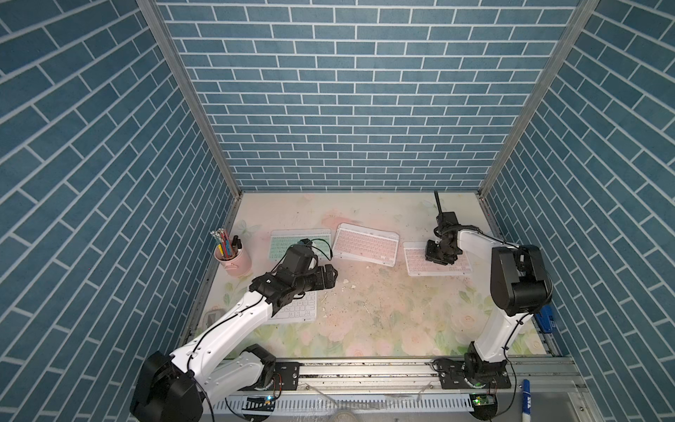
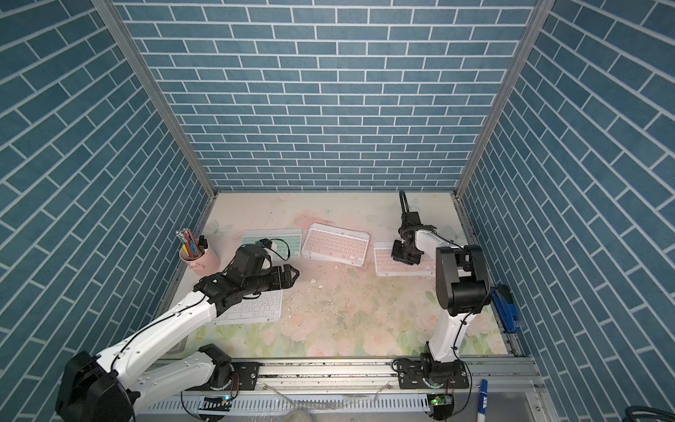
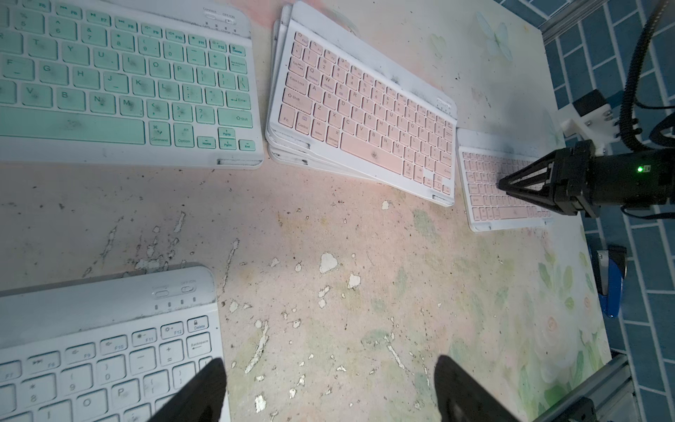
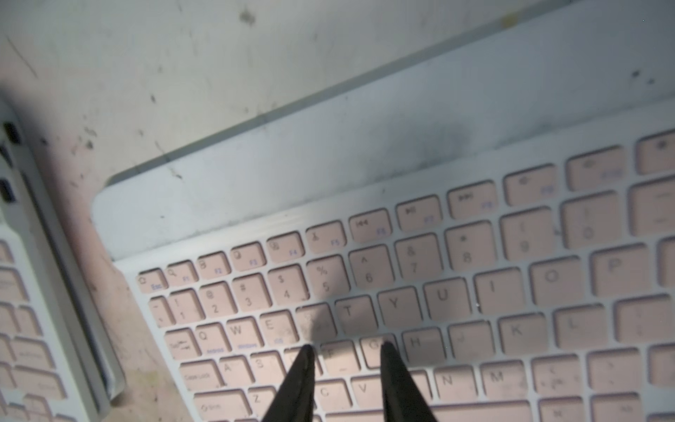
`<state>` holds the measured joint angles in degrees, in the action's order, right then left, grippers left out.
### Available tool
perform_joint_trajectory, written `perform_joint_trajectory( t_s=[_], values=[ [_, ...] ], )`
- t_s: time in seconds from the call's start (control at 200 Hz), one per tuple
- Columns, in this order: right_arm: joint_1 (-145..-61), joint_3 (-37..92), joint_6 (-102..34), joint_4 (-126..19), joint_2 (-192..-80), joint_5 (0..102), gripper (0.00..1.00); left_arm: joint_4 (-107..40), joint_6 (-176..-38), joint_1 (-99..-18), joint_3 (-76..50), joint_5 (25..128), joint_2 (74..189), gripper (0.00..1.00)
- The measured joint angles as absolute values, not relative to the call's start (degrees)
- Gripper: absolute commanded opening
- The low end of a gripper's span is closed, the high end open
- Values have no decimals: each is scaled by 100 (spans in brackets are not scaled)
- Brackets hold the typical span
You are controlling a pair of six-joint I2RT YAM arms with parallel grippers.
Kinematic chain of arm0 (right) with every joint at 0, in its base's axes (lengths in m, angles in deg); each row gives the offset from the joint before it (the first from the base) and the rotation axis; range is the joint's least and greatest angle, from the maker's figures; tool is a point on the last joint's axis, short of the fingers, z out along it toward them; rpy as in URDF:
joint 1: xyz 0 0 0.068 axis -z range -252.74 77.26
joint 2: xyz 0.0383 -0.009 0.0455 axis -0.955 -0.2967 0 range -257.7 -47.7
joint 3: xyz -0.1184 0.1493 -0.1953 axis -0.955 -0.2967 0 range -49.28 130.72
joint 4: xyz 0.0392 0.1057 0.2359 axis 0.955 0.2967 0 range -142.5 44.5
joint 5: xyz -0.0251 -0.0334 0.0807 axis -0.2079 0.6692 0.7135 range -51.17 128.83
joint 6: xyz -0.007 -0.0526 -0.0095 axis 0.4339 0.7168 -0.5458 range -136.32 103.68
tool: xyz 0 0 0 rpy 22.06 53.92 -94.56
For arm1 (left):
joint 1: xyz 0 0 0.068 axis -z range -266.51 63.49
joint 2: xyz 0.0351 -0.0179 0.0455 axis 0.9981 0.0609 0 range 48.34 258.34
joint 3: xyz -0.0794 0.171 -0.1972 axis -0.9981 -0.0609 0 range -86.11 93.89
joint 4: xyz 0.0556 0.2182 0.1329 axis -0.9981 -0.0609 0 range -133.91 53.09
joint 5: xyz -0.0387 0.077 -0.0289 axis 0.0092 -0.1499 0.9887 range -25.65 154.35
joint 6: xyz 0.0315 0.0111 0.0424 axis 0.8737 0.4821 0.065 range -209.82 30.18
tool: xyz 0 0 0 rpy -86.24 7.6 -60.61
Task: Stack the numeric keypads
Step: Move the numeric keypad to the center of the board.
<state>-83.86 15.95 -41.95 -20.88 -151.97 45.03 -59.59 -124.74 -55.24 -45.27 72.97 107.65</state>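
While the left hand (image 3: pixel 328 361) gapes, the right hand (image 4: pixel 347 345), narrowly parted, perhaps touches the lone pink keypad (image 4: pixel 475 292).

smudged matt plastic keypads (image 3: pixel 365 109), worn flaking tabletop (image 3: pixel 328 226)

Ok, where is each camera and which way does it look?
Top views: high up at the front, looking down over the whole table; both arms, the left tool and right tool show.
Left wrist: on the left arm, facing across the table to the green keypad, pink stack and white keypad; its tool's fingers show, apart.
Right wrist: on the right arm, looking down close at a pink keypad; its fingers show.
Shared: both wrist views see that pink keypad and the right tool.
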Motion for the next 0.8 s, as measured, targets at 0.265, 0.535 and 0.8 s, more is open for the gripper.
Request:
perform_joint_trajectory(
  t_s=[0.265,0.535,0.8],
  values=[
    [-8908,655,-4573,-2027,-14419,4492,32,-6090,-12474,-5524,-4527,7293,10489,90],
    [-9715,-119,-5143,-2040,-13702,4452,32,-6313,-12474,-5524,-4527,7273,10218,90],
    [-10770,-479,-5869,-2104,-13335,4444,32,-6339,-12526,-5518,-4787,7282,10061,90]
  ],
)
